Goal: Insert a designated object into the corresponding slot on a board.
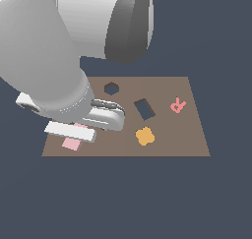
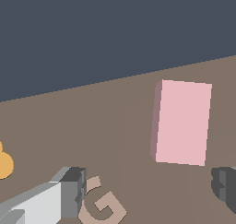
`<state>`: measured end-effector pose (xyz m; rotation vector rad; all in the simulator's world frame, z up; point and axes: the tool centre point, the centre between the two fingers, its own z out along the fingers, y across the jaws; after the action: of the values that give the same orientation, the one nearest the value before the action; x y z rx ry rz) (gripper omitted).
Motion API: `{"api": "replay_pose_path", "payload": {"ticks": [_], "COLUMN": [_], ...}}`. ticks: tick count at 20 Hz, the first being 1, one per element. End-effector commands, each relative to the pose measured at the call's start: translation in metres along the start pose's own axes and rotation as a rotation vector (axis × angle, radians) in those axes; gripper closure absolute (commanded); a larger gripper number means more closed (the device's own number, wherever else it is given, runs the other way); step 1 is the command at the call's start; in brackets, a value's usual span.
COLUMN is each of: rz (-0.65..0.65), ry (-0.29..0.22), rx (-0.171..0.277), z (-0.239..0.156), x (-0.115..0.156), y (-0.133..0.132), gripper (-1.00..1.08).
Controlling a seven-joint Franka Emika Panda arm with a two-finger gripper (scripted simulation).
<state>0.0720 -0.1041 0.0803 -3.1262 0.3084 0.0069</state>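
The pale-pink rectangular block (image 1: 71,144) lies flat on the brown board (image 1: 182,134) near its corner at the exterior view's left, mostly covered by my hand. In the wrist view the block (image 2: 180,122) lies whole on the board, just beyond my fingers. My gripper (image 1: 73,137) hovers over it, and in the wrist view the gripper (image 2: 147,187) is open, with one finger (image 2: 71,191) on each side and nothing between them. The dark tilted rectangular slot (image 1: 144,108) is near the board's middle, apart from the block.
A dark hexagonal hole (image 1: 111,88) is at the board's far edge. An orange clover piece (image 1: 144,135) lies near the slot and a pink-red letter R (image 1: 177,105) toward the exterior view's right. A tan letter G (image 2: 101,205) lies by my fingers.
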Motion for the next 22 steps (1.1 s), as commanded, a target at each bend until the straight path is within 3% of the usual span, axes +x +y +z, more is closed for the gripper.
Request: {"api": "replay_pose_path", "payload": {"ticks": [1,10,22], "rz": [0.026,0.079,0.085], "ry": [0.002,0.004,0.004], "rx": [0.000,0.000,0.000], "z": [0.010,0.028,0.044], "x": [0.010,0.028,0.031], "y": [0.012,0.037,0.040], "gripper": [-0.92,-0.92,-0.92]}}
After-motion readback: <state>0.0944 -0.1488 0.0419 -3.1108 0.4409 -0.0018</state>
